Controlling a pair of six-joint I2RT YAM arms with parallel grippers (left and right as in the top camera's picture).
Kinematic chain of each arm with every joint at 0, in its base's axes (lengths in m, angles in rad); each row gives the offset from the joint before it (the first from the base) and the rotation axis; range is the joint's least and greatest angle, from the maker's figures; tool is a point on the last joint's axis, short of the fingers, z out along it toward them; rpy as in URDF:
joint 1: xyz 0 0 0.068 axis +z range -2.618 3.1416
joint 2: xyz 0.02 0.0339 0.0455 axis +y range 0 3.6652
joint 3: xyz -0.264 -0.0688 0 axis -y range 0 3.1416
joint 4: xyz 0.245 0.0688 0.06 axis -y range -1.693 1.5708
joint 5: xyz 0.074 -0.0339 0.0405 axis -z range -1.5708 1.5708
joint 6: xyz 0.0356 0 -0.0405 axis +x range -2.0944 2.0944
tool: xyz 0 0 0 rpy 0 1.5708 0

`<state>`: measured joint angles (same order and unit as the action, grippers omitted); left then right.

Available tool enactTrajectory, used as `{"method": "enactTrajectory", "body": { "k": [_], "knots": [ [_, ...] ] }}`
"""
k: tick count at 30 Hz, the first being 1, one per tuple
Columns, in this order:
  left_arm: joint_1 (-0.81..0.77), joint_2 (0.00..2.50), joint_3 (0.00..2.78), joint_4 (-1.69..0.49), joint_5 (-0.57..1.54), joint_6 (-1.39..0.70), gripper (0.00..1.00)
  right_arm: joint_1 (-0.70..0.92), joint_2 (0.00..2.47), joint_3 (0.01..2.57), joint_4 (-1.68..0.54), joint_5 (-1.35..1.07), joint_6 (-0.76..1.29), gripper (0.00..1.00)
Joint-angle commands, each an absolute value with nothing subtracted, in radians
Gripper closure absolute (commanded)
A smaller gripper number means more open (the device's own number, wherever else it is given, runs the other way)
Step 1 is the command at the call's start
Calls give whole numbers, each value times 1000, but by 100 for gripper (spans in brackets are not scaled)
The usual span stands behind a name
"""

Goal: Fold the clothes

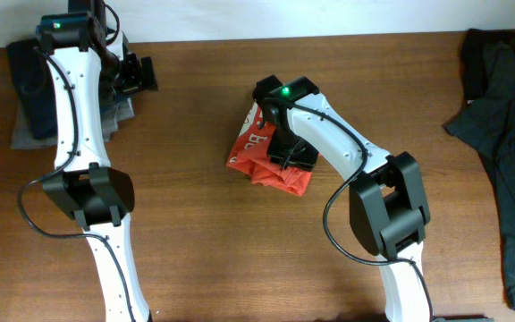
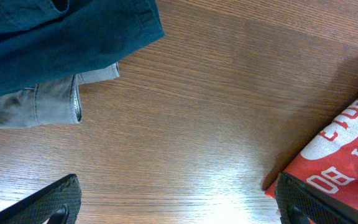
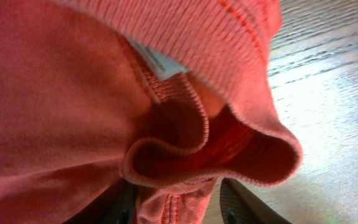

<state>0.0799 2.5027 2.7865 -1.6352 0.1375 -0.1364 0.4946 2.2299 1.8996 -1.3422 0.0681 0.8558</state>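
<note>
The clothes in hand are a red-orange T-shirt (image 1: 247, 148) with white lettering, lying bunched in a small folded heap at the table's middle. My right gripper (image 1: 291, 152) is pressed down on top of the heap. In the right wrist view the ribbed collar and a seam of the T-shirt (image 3: 73, 93) fill the frame. A fold of cloth lies between the fingers of the right gripper (image 3: 179, 208), with a gap showing beside the right finger (image 3: 247, 202), so the jaws stand open. My left gripper (image 1: 141, 73) hovers wide open at the back left, holding nothing. The shirt's lettered edge (image 2: 347, 155) shows by its right finger.
A stack of folded garments (image 1: 29, 98) sits at the back left, seen from the left wrist as dark blue cloth (image 2: 55, 37) over grey cloth (image 2: 36, 106). A dark garment (image 1: 508, 134) sprawls along the table's right edge.
</note>
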Motion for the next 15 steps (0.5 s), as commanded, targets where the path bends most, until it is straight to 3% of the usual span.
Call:
{"method": "enactTrajectory", "body": {
  "k": [1,3,7,15],
  "knots": [
    [80,2524,2797,-1636,133,-141,1,496,2220,1894,-1358,128,873,59],
    [80,2524,2797,-1636,133,-141,1,490,2220,1894,-1382,167,873,75],
    [81,2524,2797,-1636,133,-141,1,477,2220,1894,-1420,190,873,89],
    [81,2524,2797,-1636,133,-141,1,448,2220,1897,-1497,226,874,88]
  ]
}}
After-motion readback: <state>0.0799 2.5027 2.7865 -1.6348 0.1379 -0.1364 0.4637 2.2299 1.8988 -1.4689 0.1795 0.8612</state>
